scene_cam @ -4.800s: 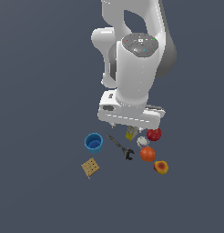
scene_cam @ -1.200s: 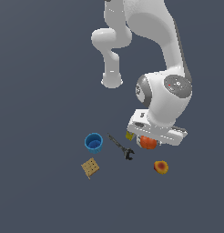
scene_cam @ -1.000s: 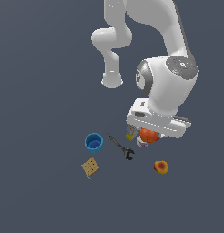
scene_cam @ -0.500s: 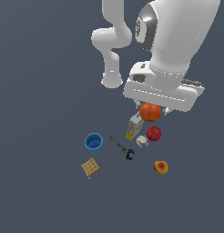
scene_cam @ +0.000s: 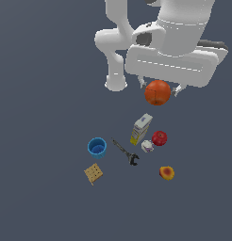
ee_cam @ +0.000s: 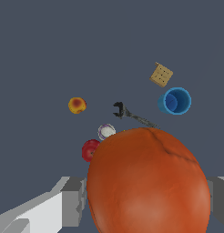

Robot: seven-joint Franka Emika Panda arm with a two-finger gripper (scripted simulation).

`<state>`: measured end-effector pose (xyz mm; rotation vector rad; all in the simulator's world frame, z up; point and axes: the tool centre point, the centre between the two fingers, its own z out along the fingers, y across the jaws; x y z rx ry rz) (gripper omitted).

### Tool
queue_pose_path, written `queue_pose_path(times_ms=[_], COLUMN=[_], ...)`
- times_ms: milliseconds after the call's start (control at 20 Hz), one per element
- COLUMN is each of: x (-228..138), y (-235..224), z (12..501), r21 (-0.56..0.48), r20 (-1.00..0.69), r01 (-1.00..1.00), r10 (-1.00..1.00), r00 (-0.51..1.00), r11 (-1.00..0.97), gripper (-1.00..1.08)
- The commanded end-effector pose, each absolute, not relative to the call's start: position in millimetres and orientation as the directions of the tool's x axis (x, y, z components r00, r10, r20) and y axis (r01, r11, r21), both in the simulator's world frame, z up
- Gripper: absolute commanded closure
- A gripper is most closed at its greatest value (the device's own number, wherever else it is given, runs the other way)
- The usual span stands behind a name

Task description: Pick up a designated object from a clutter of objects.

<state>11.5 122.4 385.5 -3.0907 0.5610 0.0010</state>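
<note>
Going across the exterior view from its left: a tan waffle-like square (scene_cam: 93, 173) lies nearest that side, with a blue open cup (scene_cam: 97, 147) just beyond it, then a slim black wrench (scene_cam: 126, 153) lying at a slant. Next comes a white-and-yellow box (scene_cam: 141, 129) standing upright, a tiny white ball (scene_cam: 147, 146) at its foot, a red apple-like fruit (scene_cam: 159, 138) just beside the ball, and, apart toward the exterior view's right, a small orange-yellow fruit with a red patch (scene_cam: 167, 172).

The plain orange sphere with faint dark seams (scene_cam: 157, 92) is not among them. It hangs well above the dark counter (scene_cam: 42, 94), directly under the white arm's tool (scene_cam: 158, 88), almost over the box. In the wrist view the sphere (ee_cam: 148, 182) fills the space between the grey fingers (ee_cam: 73, 200), which are closed against its two sides, so the tool has it clamped.

The relation that matters now is vertical: the sphere sits in line below the tool and clear of everything on the counter, so by my reading the pick is essentially made, and further lifting need only go straight up.
</note>
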Motion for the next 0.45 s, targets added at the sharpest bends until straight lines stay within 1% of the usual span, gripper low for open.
queue_pose_path(times_ms=[0,400], x=[9.2,7.8], y=[120.3,118.1], z=[399.7,416.0], r21=[-0.001,0.000], r20=[0.000,0.000], r01=[-0.351,-0.352], r10=[-0.351,-0.352], r00=[0.936,0.936], r11=[-0.936,-0.936], gripper=[1.08,1.08])
